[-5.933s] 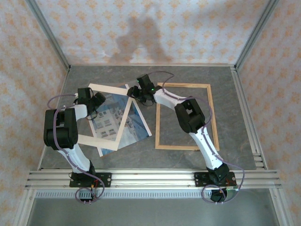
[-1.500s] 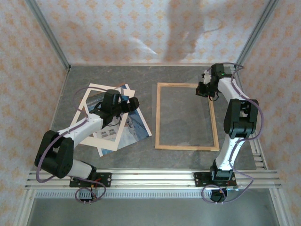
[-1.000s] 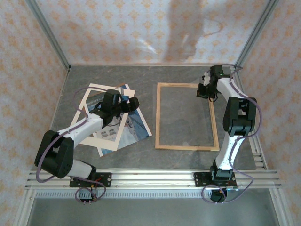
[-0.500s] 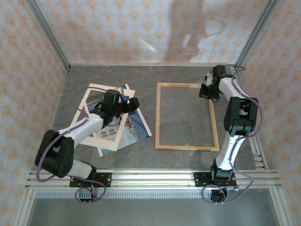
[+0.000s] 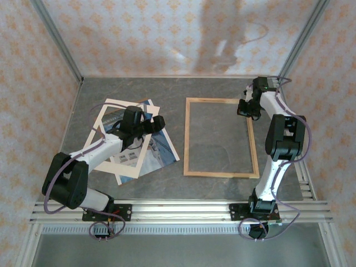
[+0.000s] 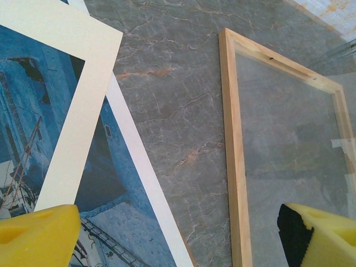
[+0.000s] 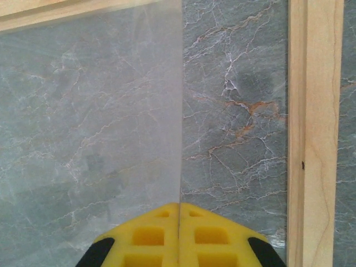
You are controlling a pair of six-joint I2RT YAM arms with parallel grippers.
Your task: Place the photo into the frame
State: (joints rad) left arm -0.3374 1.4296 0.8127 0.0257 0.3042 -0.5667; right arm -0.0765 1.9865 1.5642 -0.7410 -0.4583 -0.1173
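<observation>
Currently, at the left of the overhead view, the photo (image 5: 162, 151) lies flat on the table (image 5: 222, 89), very close to the frame (image 5: 187, 139), with a cream mat board (image 5: 101, 130) resting on top of it. The left gripper (image 5: 157, 122) hovers over the right edge of the photo with its jaws wide and nothing between them. The left wrist view shows its yellow pads (image 6: 33, 236) spread far apart.

At centre right, the frame lies flat, and a clear pane (image 7: 83, 111) shows inside it. The right gripper (image 5: 246, 108) sits at the frame's upper right corner with its jaws fully closed. It appears to nip the pane edge.

Changes: six seconds ago the left gripper was at the mat's left edge and the right gripper was near the frame's upper left corner. Both have since relocated, and over the last second neither has moved appreciably.

Assessment: the photo is not yet lifted, and the mat probably must be cleared first.
</observation>
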